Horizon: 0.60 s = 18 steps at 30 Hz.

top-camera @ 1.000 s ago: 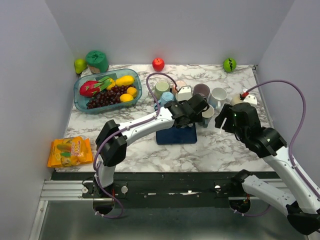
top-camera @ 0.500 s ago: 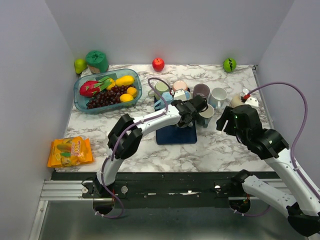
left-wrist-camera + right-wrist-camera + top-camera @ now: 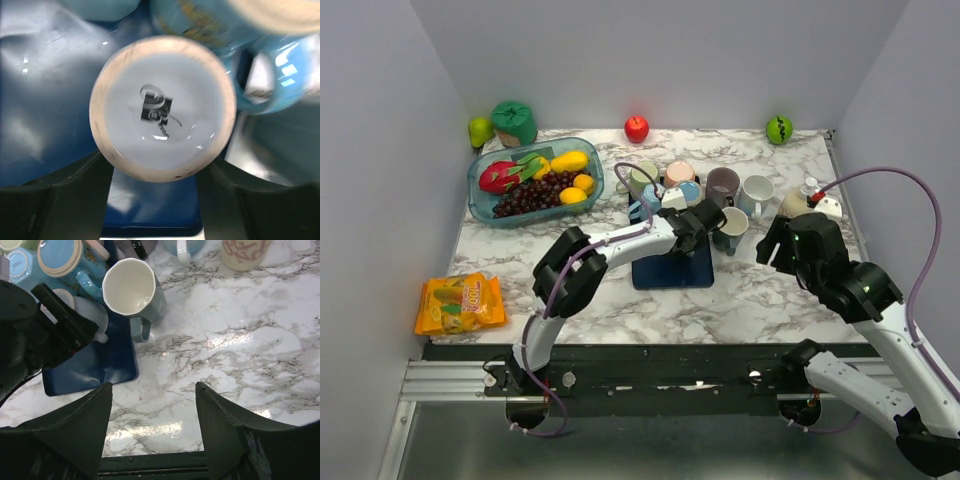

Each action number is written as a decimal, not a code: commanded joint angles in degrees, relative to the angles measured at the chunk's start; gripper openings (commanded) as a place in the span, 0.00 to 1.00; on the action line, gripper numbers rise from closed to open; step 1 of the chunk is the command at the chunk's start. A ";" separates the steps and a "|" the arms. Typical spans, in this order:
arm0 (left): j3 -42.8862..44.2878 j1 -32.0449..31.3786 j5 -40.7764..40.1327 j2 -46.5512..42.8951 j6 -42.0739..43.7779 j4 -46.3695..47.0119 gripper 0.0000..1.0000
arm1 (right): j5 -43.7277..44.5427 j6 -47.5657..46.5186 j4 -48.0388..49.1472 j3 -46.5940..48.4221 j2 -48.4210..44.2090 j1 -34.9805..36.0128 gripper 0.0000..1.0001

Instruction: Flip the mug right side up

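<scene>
The mug [image 3: 162, 107] stands upside down on the blue mat [image 3: 45, 100]; its white base with a tan rim and a small dark stamp faces up in the left wrist view. My left gripper [image 3: 156, 165] is down over it, with both fingers closing in around the sides of its base. In the top view my left gripper [image 3: 695, 222] covers most of the mug. The right wrist view shows the mug [image 3: 94, 315] as a white curve beside the black left gripper. My right gripper [image 3: 152, 387] hangs open over bare marble, right of the mat, holding nothing.
An upright teal mug [image 3: 131, 287] stands just right of the mat, with several more mugs [image 3: 723, 183] crowded behind. A light blue mug [image 3: 260, 75] nearly touches the upside-down one. A fruit basket [image 3: 535, 182] sits back left and a snack bag [image 3: 460, 303] front left.
My left gripper has shifted slightly left and settled over the mug, and its jaws have begun to narrow from wide open, not yet on the mug's sides. The right arm has barely moved.
</scene>
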 commanded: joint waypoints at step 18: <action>-14.81 0.01 0.87 -11.88 20.01 12.72 0.63 | 0.43 1.93 -0.03 -2.12 -0.19 -0.41 0.74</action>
